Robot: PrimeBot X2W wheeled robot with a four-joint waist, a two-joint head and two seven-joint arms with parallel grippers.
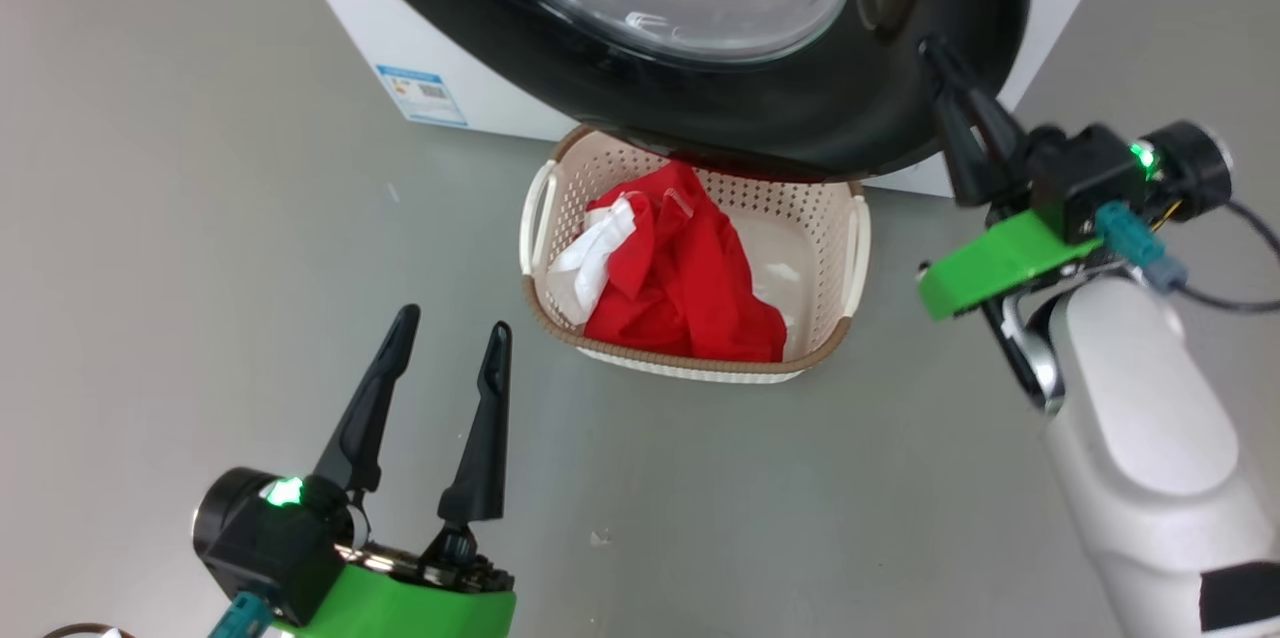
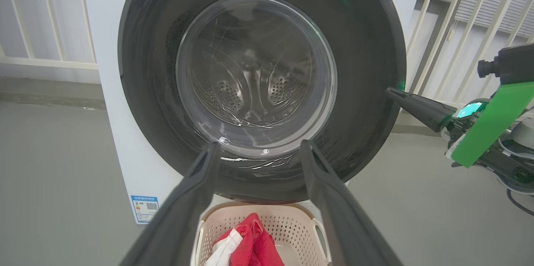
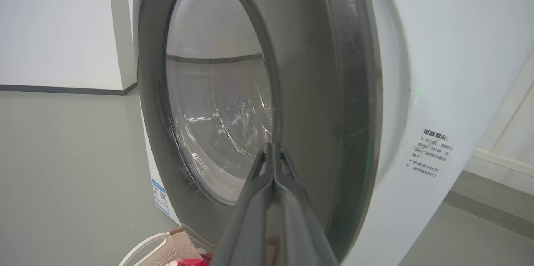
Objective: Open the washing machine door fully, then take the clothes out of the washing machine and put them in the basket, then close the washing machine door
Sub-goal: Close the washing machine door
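- Left gripper (image 1: 454,318): 2 fingers spread wide, holding nothing. The basket (image 1: 845,248), with the red clothes (image 1: 690,268) inside, sits just ahead of their tips.
- Right gripper (image 1: 932,50): 2 fingers pressed together, tips at the black rim of the washing machine door (image 1: 800,108).

This looks like a bare test room or lab bay set up as a laundry corner, not a lived-in home. A white front-loading washing machine (image 2: 106,91) stands by itself on a smooth grey floor (image 1: 150,218), with a small perforated basket (image 1: 780,208) just in front of it. The walls (image 3: 54,24) are plain white with a dark skirting line (image 3: 58,89), and white railings (image 2: 41,62) run behind the machine like a barrier. A blue label sticker (image 1: 422,95) and a printed notice sticker (image 3: 431,153) sit on its casing
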